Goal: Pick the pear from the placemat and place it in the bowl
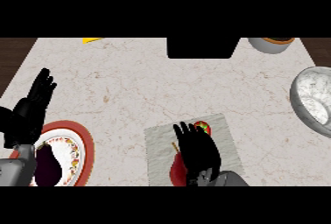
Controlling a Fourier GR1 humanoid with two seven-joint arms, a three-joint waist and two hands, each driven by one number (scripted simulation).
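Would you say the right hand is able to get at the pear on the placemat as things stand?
Probably yes: the right hand hangs open directly over the pear on the placemat, with nothing between them.

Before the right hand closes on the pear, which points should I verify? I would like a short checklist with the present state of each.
1. Pear lies on placemat: ok.
2. Right hand is above the pear: ok.
3. Right hand fingers straight, not yet closed: ok.
4. Fingers placed around the pear: cannot tell, the hand hides most of it.
5. Bowl in view at the right edge: ok.
6. Left hand resting away from the placemat: ok.
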